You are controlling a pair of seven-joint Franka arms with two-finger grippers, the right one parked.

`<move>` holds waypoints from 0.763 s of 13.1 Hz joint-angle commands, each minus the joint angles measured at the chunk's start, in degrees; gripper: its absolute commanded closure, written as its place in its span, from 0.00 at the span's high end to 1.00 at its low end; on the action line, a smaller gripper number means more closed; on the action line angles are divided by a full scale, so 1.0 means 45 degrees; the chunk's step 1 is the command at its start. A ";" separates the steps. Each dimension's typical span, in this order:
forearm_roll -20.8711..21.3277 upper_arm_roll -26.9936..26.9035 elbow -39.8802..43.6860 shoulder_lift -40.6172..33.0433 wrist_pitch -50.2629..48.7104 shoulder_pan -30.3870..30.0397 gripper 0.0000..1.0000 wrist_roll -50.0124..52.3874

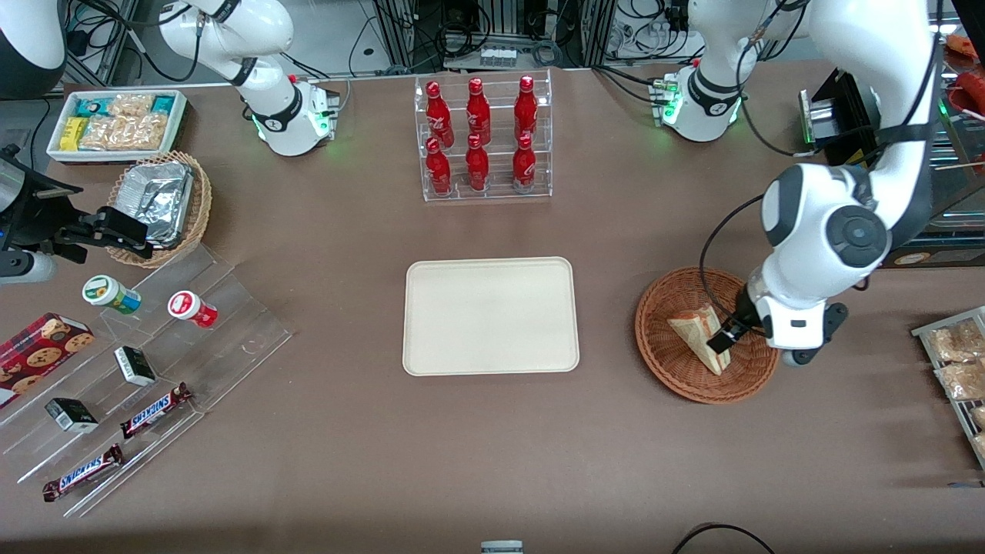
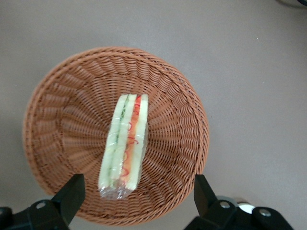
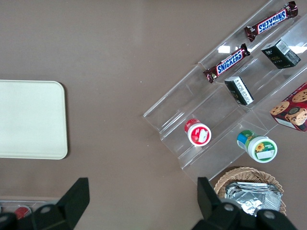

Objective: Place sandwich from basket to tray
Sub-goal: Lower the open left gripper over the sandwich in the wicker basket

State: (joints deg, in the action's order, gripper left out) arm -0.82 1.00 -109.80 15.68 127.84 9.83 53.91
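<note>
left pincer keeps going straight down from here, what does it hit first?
Most likely the sandwich. The left pincer is open above the basket, its fingers still above the sandwich. If it clears that, the basket floor is next. Height above the sandwich is unclear.

pincer (image 1: 727, 332) covering part of sandwich (image 1: 699, 334), arm hiding basket (image 1: 677, 362) rim

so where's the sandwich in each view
Front view: the sandwich lies in the basket, toward the working arm's end of the table, with the gripper just over it.
Left wrist view: the sandwich lies edge-up at the middle of the basket, beyond the open fingers.
Right wrist view: not in it.
Shared landmark: the basket.
</note>
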 commanded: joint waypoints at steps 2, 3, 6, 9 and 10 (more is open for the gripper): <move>0.0221 -0.0085 -0.0989 -0.0028 0.0986 0.0041 1.00 0.0383; 0.0318 -0.0085 -0.1086 0.0050 0.1064 0.0041 1.00 0.0383; 0.0397 -0.0085 -0.1632 0.0129 0.1668 0.0041 1.00 0.0383; 0.0416 -0.0085 -0.1965 0.0402 0.2099 0.0138 1.00 0.0364; 0.0416 -0.0085 -0.2043 0.0499 0.2216 0.0177 1.00 0.0364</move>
State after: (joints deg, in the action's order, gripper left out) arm -0.10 0.82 -118.07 17.46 136.02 9.89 54.23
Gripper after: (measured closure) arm 0.000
